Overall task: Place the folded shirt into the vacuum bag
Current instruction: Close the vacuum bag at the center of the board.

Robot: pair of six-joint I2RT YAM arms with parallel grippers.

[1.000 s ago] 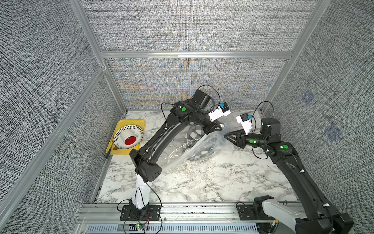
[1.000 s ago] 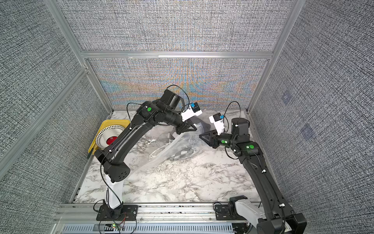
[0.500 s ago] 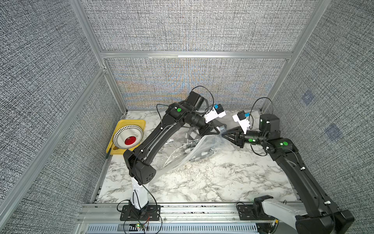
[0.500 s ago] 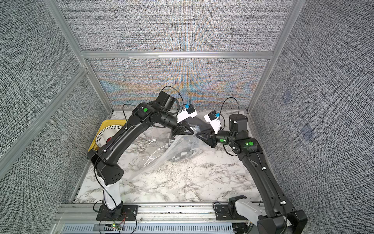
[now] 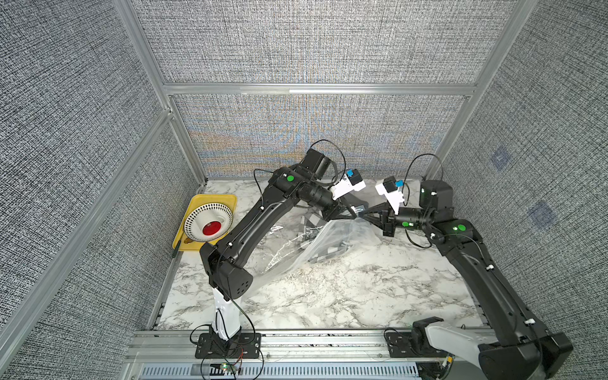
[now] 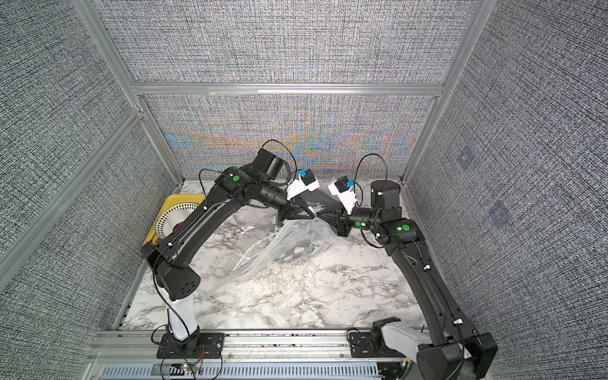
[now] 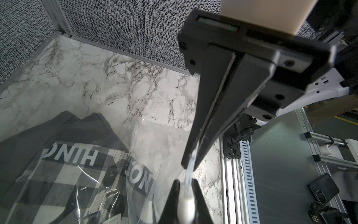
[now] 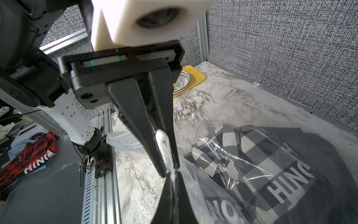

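Since one second ago the right pincer (image 5: 367,217) has moved in toward the left pincer (image 5: 349,213) and has closed. The two now meet tip to tip, a little right of the centre in both top views, raised above the desk (image 5: 329,296).

The left pincer is closed on the white clip (image 8: 162,144) of the zip edge. The right pincer is closed on the thin plastic edge of the vacuum bag (image 5: 329,243), just beside that clip. From this held point the bag hangs down toward the lower left of the top views, and its lower part lies on the desk.

The folded checked shirt (image 8: 271,174), dark grey with white letters, is seen through the plastic. It seems to be already inside the bag, resting on the desk below the pincers.

I judge that the placing is done and the closing of the bag is now in hand. What matters is the line of the zip edge. It runs from one pincer tip to the other, so the clip should probably travel away from the right pincer, which holds the edge tight. How the edge runs beyond the left pincer I cannot trace.
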